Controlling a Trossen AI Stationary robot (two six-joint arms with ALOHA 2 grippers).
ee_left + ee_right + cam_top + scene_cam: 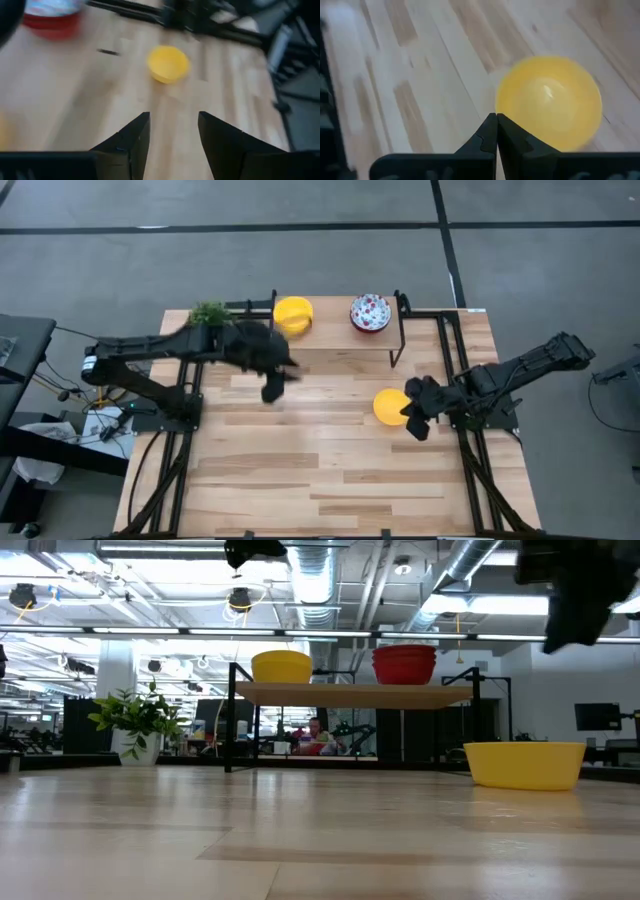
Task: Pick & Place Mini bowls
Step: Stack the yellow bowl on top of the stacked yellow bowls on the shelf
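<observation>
Bowls, high view: yellow stack (pixel 293 313) and speckled stack (pixel 370 312) on the shelf (pixel 330 335) at 12 o'clock; lone yellow bowl (pixel 390 407) on the table (pixel 300 470) at 3 o'clock. My left claw (pixel 272 388) hangs mid-table, my right claw (pixel 417 420) just beside the lone bowl. Plant (pixel 208 313) at 11 o'clock.
Low view: lone bowl flat on the table, both stacks up on the shelf.
Left wrist: my fingers (pixel 127 142) wide apart, empty.
Right wrist: my fingers (pixel 487 137) pressed together, empty, lone bowl right ahead.
</observation>
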